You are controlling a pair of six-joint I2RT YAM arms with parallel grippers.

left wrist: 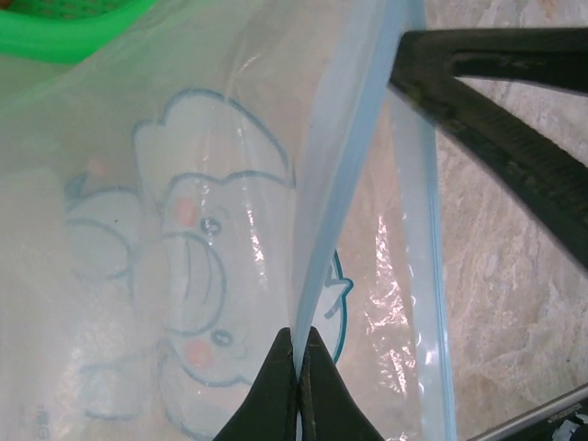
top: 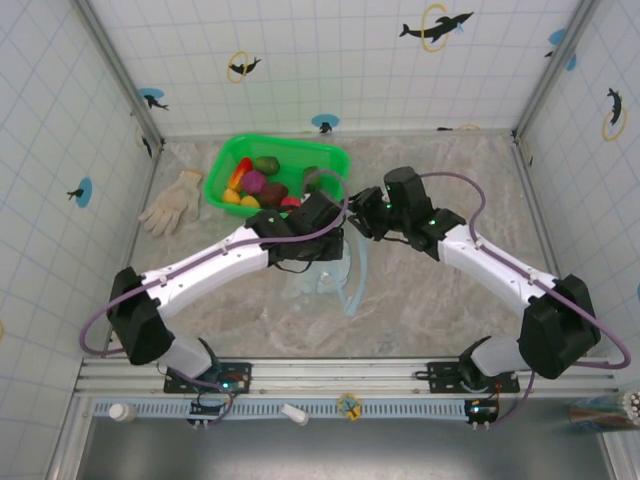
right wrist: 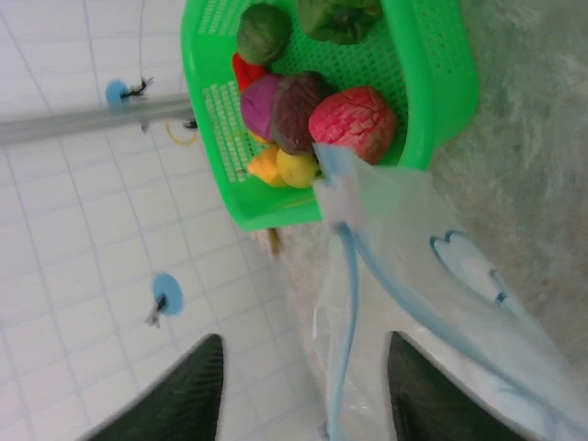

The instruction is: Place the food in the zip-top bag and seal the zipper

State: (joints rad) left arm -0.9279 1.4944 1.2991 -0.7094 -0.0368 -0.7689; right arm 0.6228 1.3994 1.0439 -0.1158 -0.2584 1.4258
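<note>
L gripper clenched on zipper, zip-top bag lifted just beside green basket, food all in basket, R gripper jaws apart astride zipper, white glove left of basket.

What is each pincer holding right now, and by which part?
The left pincer is shut on the zip-top bag, pinching one lip of its mouth at the zipper. The right pincer is open, holding nothing.
</note>
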